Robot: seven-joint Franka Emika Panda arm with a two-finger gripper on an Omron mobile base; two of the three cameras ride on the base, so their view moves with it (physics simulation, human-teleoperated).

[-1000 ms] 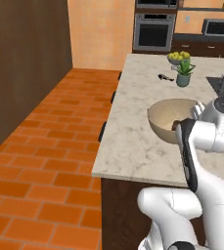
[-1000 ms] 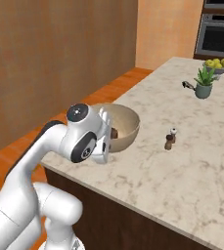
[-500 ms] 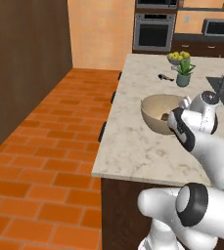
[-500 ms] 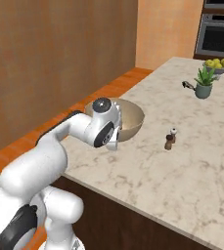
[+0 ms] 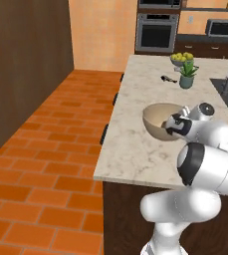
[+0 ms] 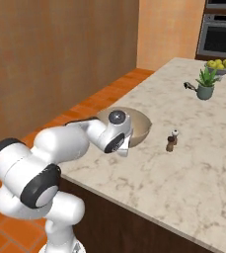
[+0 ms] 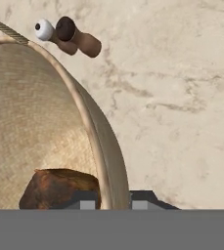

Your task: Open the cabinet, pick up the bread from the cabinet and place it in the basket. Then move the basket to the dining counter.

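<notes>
Arm bent low and forward, claw (image 7: 111, 201) clamped tight, fingertips (image 7: 86, 201) just apart.

Even, bright rendered light, soft faint shadows (no glare), slightly blocky, sharp throughout

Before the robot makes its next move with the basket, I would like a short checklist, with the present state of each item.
1. Bread inside the basket: ok, it lies on the basket's floor in the hand view.
2. Gripper shut on the basket rim: ok, one fingertip is inside the wall and one outside.
3. Basket over the dining counter: ok, the marble top is under it in both base views.
4. Basket set flat on the counter: cannot tell, its base is not clearly visible.
5. Shakers apart from the basket: ok, they stand beside it with a gap.
6. Plant pot and fruit bowl out of the way: ok, both are far along the counter.
</notes>
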